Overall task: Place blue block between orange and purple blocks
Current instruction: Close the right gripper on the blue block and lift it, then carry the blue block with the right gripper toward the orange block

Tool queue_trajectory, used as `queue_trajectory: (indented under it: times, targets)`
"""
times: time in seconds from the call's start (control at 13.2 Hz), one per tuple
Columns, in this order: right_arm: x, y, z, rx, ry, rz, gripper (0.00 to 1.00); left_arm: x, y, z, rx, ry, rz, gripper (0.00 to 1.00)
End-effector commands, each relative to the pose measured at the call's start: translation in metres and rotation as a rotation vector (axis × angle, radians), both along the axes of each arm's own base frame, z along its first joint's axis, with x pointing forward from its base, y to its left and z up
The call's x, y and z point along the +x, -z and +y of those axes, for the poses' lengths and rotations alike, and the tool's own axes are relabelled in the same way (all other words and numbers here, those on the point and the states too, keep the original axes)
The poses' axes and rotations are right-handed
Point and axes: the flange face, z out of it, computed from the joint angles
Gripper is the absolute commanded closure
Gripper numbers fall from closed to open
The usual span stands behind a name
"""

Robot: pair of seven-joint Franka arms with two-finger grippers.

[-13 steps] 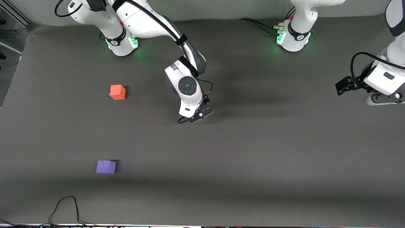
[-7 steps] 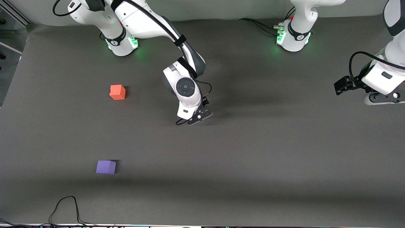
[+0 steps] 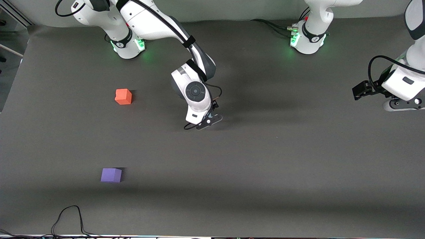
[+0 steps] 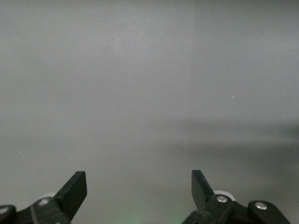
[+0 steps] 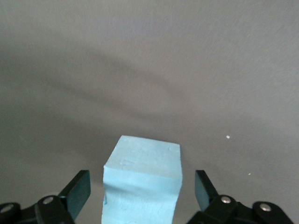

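Right gripper straddling blue block, fingers spread, not gripping; block roughly centered between fingers. Left gripper waiting, spread, empty.

Dark grey table with orange block, purple block, blue block and a black cable.

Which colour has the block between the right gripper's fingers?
Light sky-blue block; the right wrist view shows it best.

From my remote console I see a dark grey matte table filling the view, a pale wall strip along its top edge, a black cable looping at the near edge, and soft shadow bands across the surface.
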Motion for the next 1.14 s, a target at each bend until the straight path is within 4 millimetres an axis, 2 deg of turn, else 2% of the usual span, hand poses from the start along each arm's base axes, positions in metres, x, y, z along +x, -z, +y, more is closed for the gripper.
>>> queue_trajectory:
  times: [0.0,0.08,0.15,0.23,0.38,0.45,0.61,0.83,1.06]
  targets:
    - [-0.011,0.006,0.006,-0.029,0.009,0.003,0.44,-0.001,-0.005,0.003,0.001,0.015,0.019,0.0]
    - [-0.011,0.006,0.005,-0.033,0.033,0.004,0.77,-0.003,-0.006,0.004,0.003,0.014,0.025,0.0]
    - [-0.009,0.005,0.004,-0.039,0.075,0.003,0.94,-0.004,-0.011,0.004,0.007,0.016,0.034,0.0]
    - [-0.011,0.006,0.005,-0.043,0.081,0.005,1.0,-0.005,-0.013,0.004,0.007,0.02,0.042,0.0]
    - [-0.003,-0.006,0.0,-0.031,0.103,-0.002,1.0,-0.005,-0.012,0.005,0.007,0.022,0.044,0.0]
    - [0.008,-0.024,-0.009,-0.041,0.162,-0.005,1.0,-0.005,-0.012,0.003,0.007,0.025,0.042,0.0]
    - [0.04,-0.075,-0.039,-0.078,0.334,-0.015,1.0,-0.002,-0.009,0.003,0.007,0.027,0.044,0.0]
    - [0.095,-0.114,-0.118,-0.125,0.471,-0.056,1.0,-0.002,-0.008,0.002,0.007,0.031,0.05,0.0]
    - [0.138,-0.137,-0.234,-0.075,0.502,0.024,1.0,-0.005,-0.011,-0.015,0.002,0.038,0.043,0.0]
